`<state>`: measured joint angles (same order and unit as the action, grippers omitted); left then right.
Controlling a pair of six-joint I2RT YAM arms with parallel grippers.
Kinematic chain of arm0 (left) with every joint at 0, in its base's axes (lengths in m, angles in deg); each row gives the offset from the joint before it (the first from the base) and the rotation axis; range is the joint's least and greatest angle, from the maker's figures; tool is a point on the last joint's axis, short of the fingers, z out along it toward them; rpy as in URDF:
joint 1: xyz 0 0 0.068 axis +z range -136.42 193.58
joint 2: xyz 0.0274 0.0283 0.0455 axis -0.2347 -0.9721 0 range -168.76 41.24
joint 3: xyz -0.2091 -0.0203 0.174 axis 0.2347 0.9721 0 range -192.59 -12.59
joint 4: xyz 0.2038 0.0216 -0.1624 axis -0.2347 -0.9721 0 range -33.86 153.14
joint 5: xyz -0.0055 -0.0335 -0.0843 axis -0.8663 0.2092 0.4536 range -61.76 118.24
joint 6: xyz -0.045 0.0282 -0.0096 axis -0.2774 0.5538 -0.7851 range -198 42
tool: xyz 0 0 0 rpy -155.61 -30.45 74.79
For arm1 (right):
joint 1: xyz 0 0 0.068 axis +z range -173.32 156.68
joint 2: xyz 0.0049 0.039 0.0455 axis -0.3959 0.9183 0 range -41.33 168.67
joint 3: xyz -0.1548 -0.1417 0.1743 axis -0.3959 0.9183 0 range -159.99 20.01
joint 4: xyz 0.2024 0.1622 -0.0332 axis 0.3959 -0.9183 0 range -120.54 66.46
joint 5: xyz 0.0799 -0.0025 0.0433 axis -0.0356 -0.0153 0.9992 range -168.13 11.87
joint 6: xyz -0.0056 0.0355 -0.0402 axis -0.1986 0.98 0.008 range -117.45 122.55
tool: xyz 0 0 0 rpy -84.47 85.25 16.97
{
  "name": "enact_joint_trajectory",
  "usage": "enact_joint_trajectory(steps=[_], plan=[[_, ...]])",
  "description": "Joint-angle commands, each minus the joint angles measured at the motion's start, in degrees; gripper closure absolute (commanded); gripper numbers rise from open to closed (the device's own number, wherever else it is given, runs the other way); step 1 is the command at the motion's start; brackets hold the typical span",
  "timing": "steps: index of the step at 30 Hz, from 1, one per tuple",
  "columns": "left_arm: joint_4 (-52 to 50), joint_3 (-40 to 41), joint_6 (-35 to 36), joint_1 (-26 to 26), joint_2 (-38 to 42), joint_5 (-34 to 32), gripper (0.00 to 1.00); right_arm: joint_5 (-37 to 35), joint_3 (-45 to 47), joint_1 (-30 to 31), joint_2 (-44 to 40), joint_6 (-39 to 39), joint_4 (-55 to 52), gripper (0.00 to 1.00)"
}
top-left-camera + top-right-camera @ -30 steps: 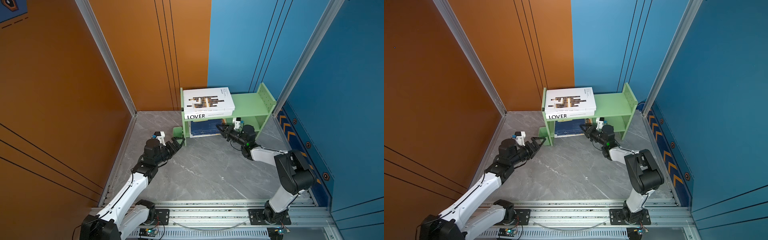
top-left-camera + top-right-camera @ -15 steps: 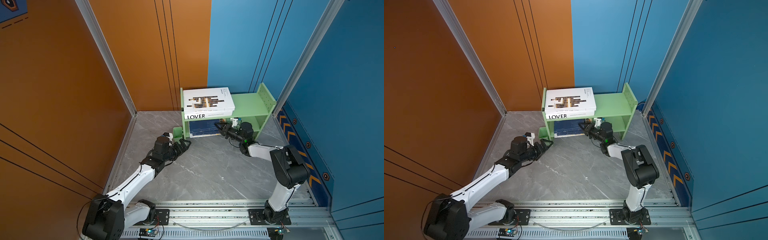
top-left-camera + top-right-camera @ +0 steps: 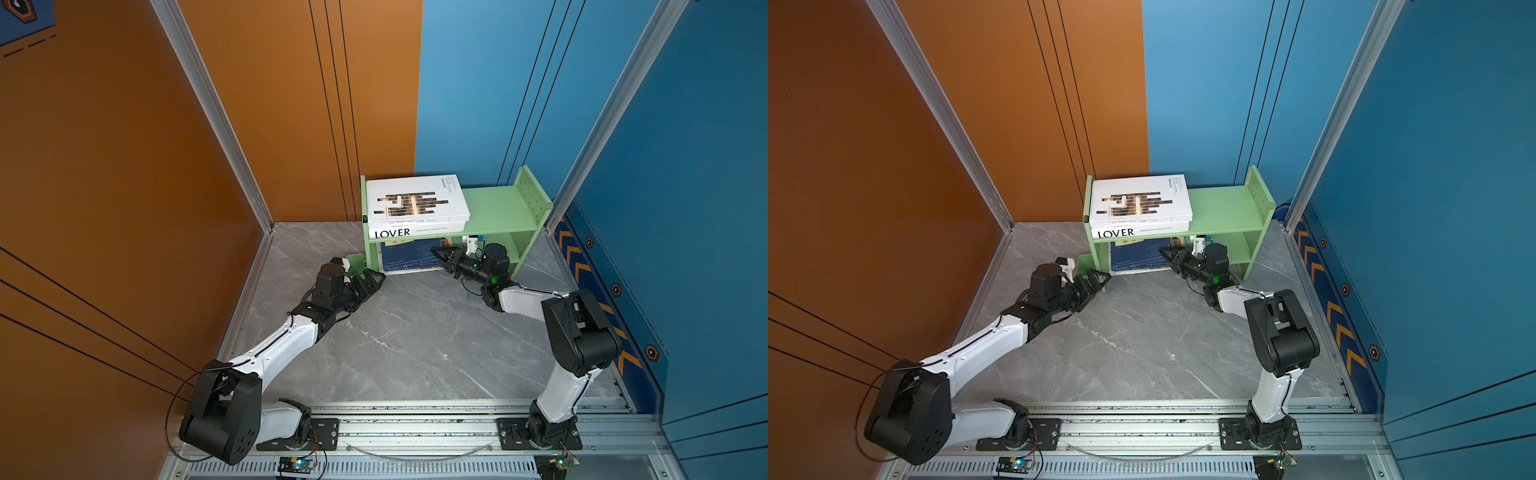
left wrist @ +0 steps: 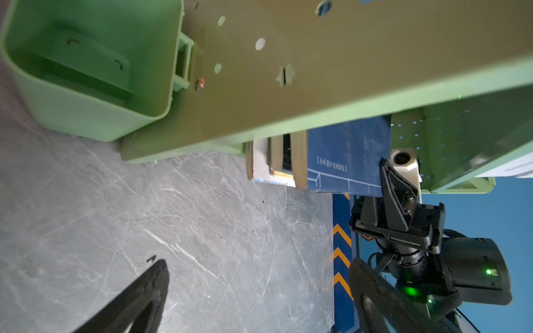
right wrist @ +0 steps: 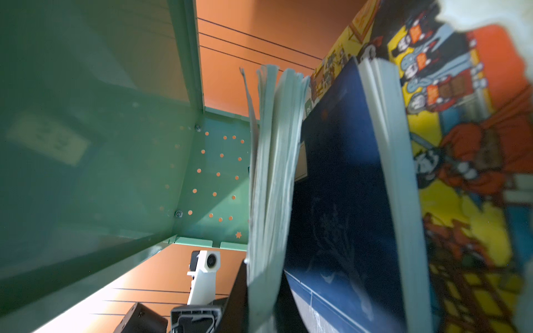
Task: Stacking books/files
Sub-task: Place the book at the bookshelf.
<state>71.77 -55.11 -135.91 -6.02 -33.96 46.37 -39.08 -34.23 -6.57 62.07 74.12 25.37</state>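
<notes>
"If a push had slid the pale-green metal shelf [image 3: 498, 208] along the grey marble bench [image 3: 415, 332], what was at risk?"

"The thick white "LOVER" book [image 3: 415, 232] and the white book with brown-black bars [image 3: 415, 199] stacked on top. The leaning navy book [image 3: 405, 255] beneath could have toppled: the right claw [image 3: 440, 254], jaws closed, pinched a book's pages; the left claw [image 3: 376, 278] gaped by the shelf's foot."

Orange wall [image 3: 124, 166], blue wall [image 3: 685, 166], marble floor [image 3: 415, 332]

Open floor [image 3: 415, 332]; books [image 3: 405, 255] inside lower shelf [image 3: 515, 249]
</notes>
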Motion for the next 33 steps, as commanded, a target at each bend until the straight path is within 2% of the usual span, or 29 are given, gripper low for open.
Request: enact_joint_trajectory(steps=[1,15,33], plan=[[1.8,-2.6,-1.4,-0.3,-2.0,-0.8,0.02,1.7,-2.0,-0.2,0.6,-1.7,1.0,0.98],[5.8,-6.9,-4.8,-2.3,-10.7,-2.1,0.02,0.8,-2.0,-1.2,1.4,-1.8,0.5,0.99],[7.5,-8.6,-6.1,-2.3,-13.7,-3.5,0.02,1.3,-4.0,-0.1,2.2,-3.7,-2.0,0.98]])
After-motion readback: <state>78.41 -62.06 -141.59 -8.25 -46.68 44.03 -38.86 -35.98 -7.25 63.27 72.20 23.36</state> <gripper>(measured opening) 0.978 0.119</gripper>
